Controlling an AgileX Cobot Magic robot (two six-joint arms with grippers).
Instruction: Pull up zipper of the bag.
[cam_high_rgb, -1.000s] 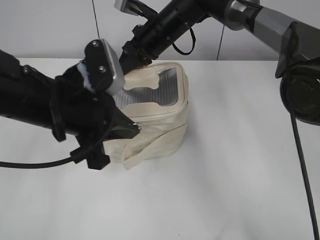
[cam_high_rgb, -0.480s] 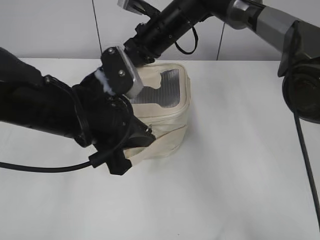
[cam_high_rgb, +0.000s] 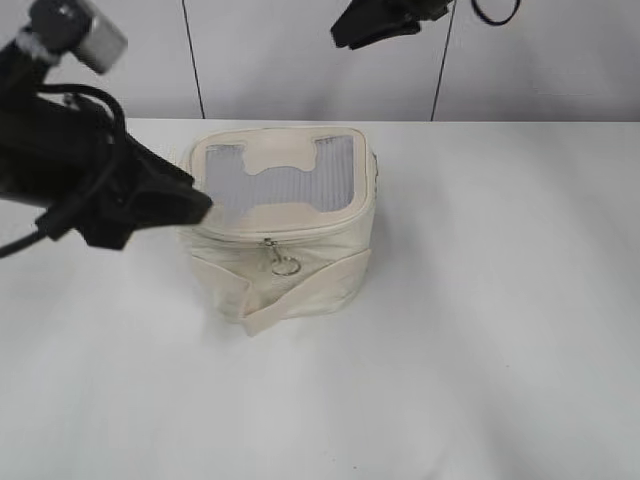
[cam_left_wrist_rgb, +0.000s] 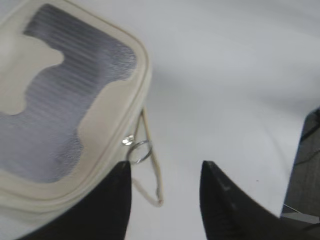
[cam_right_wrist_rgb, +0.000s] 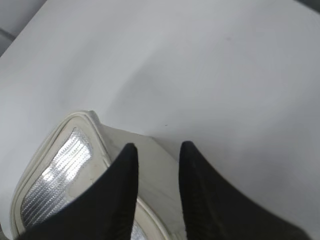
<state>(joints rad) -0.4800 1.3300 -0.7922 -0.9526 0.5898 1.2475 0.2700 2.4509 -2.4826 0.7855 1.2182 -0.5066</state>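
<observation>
The cream boxy bag (cam_high_rgb: 285, 225) stands mid-table, its lid with the grey ribbed panel lying flat. The zipper's silver slider (cam_high_rgb: 270, 243) sits at the front middle of the lid rim, with its ring pull (cam_high_rgb: 285, 266) hanging over the strap (cam_high_rgb: 305, 288). My left gripper (cam_high_rgb: 192, 203) is open and empty, just left of the bag and apart from it. In the left wrist view its fingers (cam_left_wrist_rgb: 165, 170) are spread below the ring pull (cam_left_wrist_rgb: 140, 151). My right gripper (cam_high_rgb: 350, 30) is high behind the bag, open and empty (cam_right_wrist_rgb: 157, 147), above the bag's far corner (cam_right_wrist_rgb: 80, 150).
The white table (cam_high_rgb: 480, 330) stretches around the bag on all sides. A white wall with dark seams (cam_high_rgb: 190, 60) stands behind. The left arm's cable (cam_high_rgb: 20, 245) hangs at the left edge.
Both grippers have let go and drawn away from the bag: the left one back to the left, the right one up and back. The bag's front with slider and ring is now uncovered.
</observation>
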